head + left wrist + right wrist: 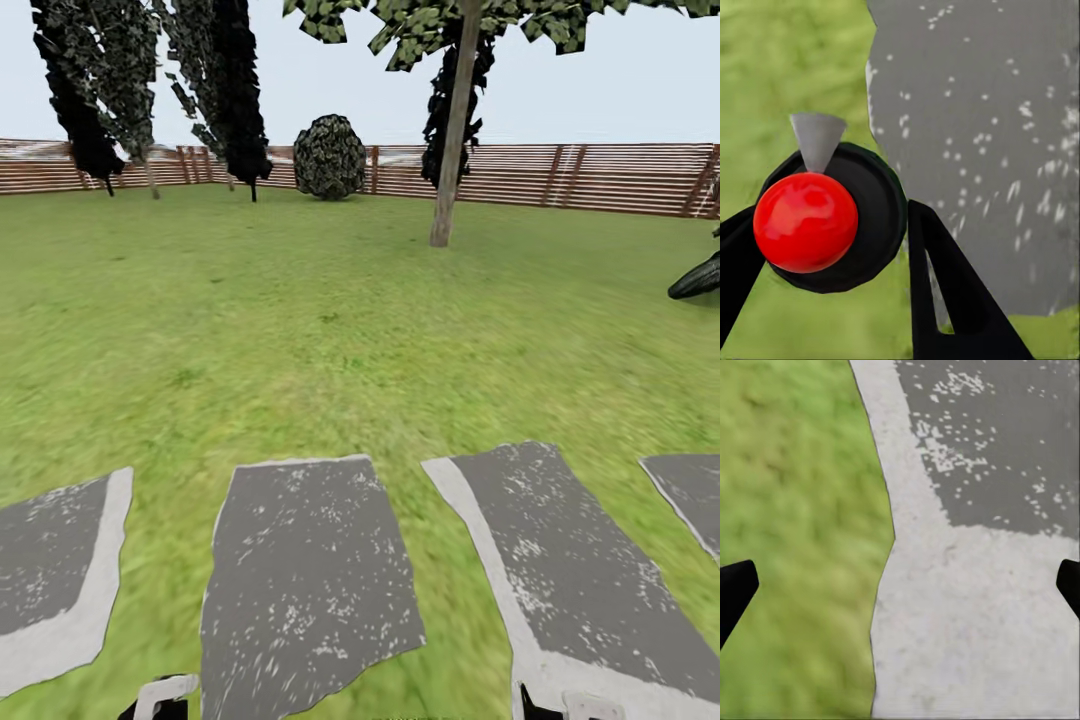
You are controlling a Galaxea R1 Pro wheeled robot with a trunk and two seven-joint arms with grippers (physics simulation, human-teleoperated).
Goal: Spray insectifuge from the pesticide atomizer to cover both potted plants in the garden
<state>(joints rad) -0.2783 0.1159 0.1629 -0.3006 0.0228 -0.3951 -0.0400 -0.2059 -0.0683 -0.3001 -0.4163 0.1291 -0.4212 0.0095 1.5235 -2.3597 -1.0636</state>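
Left hand pinching red-topped black round atomizer over green lawn beside grey stone slab. Right hand spread above green lawn.

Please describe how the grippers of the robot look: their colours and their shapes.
The left gripper has two black fingers, flat and wedge-shaped, narrowing toward the tips. Of the right gripper I see two black fingertips at the picture's edges. The head view shows white and black parts low down.
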